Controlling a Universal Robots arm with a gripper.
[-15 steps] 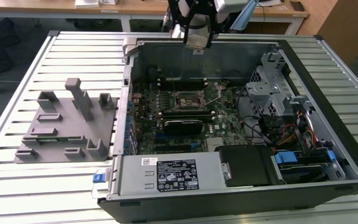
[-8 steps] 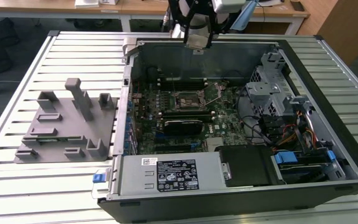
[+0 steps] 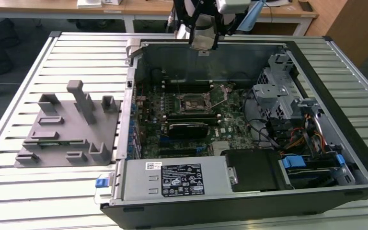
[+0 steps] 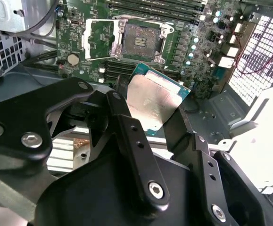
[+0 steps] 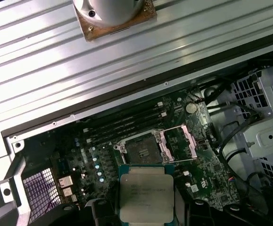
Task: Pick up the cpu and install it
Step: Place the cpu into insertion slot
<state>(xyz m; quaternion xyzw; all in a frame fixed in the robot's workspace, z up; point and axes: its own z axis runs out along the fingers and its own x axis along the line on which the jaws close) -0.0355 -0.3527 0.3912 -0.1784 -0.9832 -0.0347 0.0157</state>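
- The hand (image 4: 150,101) is clamping the cpu (image 4: 157,101) between its two black fingers (image 4: 127,127), which are gripping it by opposite edges with its silvery top showing in both wrist views.
- In the exterior view, the hand (image 3: 204,42) is hanging above the rear wall of the computer case (image 3: 248,55), at 12 o'clock from the socket (image 3: 193,103) and well apart from it.
- The socket is lying open, with its retention frame (image 5: 178,141) folded aside.
- In the exterior view, memory slots (image 3: 184,86) are bordering the socket at 12 o'clock, and a drive cage (image 3: 277,91) is standing at 3 o'clock.
- The grey fixture (image 3: 63,129) is sitting on the worktop (image 3: 75,52) at 9 o'clock from the case.
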